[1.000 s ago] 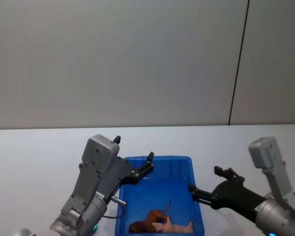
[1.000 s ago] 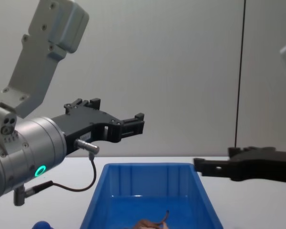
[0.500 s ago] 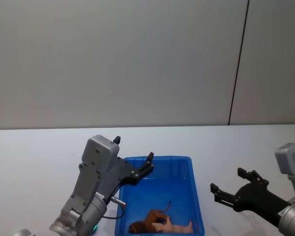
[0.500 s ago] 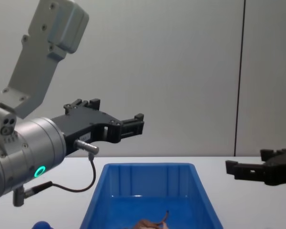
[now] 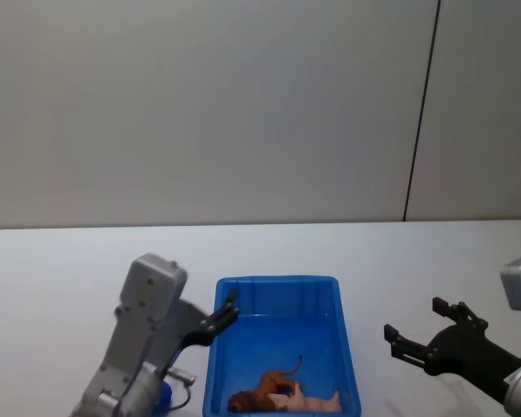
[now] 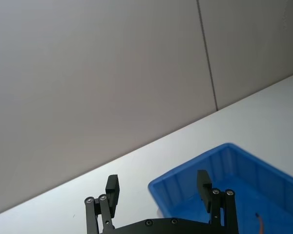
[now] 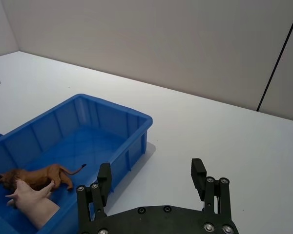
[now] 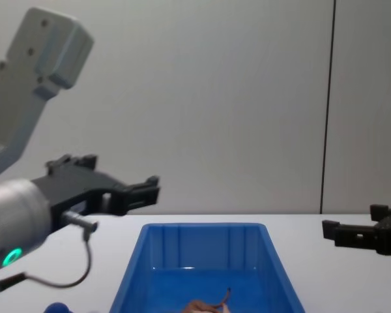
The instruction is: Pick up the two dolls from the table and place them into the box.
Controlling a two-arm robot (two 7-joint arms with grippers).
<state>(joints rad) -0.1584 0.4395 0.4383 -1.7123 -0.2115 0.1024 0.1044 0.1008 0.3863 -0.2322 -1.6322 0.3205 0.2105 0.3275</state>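
- Dolls point(image 5: 282, 398) are both in the box point(image 5: 278, 281), at the lower middle of the head view, so you have nothing left to pick off the table point(image 5: 61, 261).
- Brown animal point(image 5: 259, 389) lies on the box floor at the bottom end of the frame, with its thin tail pointing up the frame.
- Pig point(image 5: 314, 403) is pressed against it on the right. The box holds just these two.
- Left gripper point(image 5: 221, 314) is at the lower left, just beside the box's left wall. Its fingers are spread and hold nothing.
- Right gripper point(image 5: 414, 328) is at the lower right, over the table and well apart from the box. Its fingers are spread too, and it is empty.
- Both hands look kept off the box because the drop looks done. My guess is you only need to park the arms.
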